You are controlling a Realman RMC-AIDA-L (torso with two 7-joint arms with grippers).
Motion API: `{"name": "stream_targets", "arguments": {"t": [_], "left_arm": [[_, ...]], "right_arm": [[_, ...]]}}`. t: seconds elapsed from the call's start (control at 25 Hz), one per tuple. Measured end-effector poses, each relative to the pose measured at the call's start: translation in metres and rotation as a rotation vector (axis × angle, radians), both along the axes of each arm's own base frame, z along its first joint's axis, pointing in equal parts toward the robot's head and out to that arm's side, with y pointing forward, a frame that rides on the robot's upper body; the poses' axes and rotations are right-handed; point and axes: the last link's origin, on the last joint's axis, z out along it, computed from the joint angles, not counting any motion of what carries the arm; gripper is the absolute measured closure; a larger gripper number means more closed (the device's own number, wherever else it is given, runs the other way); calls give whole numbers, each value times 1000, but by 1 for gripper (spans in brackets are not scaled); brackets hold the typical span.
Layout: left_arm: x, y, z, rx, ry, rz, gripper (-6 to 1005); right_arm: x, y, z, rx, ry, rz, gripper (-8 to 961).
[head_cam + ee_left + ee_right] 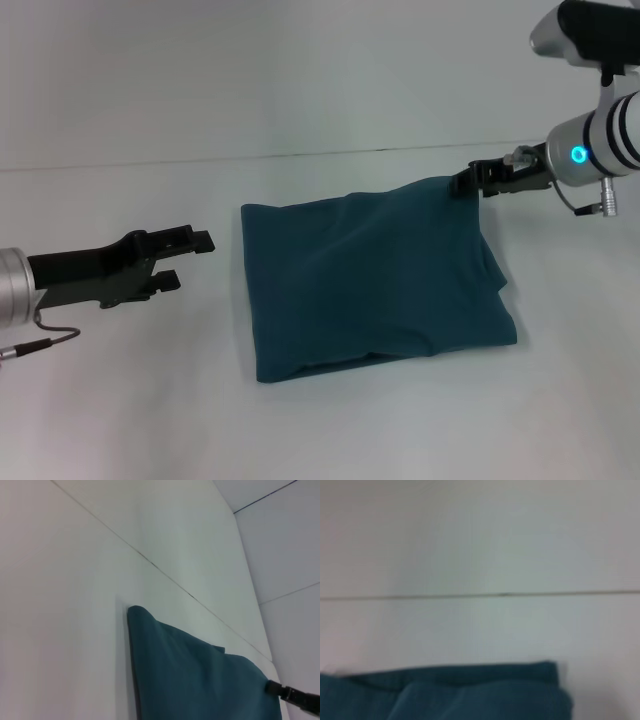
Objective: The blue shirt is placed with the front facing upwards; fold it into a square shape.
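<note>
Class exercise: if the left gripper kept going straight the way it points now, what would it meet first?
Probably the near left edge of the folded blue shirt. The left gripper, open, points right across bare table toward it; its height above the table is unclear.

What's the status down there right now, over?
Left gripper open, off the cloth. Right gripper at the far right corner of the blue shirt, folded roughly square. Nothing in the way.
</note>
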Motion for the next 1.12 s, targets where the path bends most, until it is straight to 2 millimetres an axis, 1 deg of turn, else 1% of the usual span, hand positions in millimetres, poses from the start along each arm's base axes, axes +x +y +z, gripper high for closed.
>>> {"name": "stream_targets", "arguments": {"t": [0.04,0.28,0.36,0.56,0.72,0.8,0.92,1.04,1.12], "left_arm": [[0,0,0,0,0,0,111],[0,0,0,3,-8,1,113],[0,-1,0,6,-14,3,113],[-1,-2,2,12,-23,8,113],[-2,-1,3,17,-23,10,113],[-2,-1,3,20,-22,10,113],[-2,-1,3,19,-23,9,113],[-2,-1,3,19,-23,9,113],[-1,-1,2,19,-24,8,114]], "right_arm": [[1,1,2,12,-1,-3,702],[9,8,9,61,-54,-27,487],[8,9,12,58,-46,-36,245],[-5,1,23,3,92,-37,242],[-13,-10,20,-73,229,-19,247],[-12,-16,13,-99,271,-29,250],[-8,-20,-5,-99,281,-48,250],[0,-20,-22,-64,230,-57,249],[6,-19,-28,-41,168,-53,249]]}}
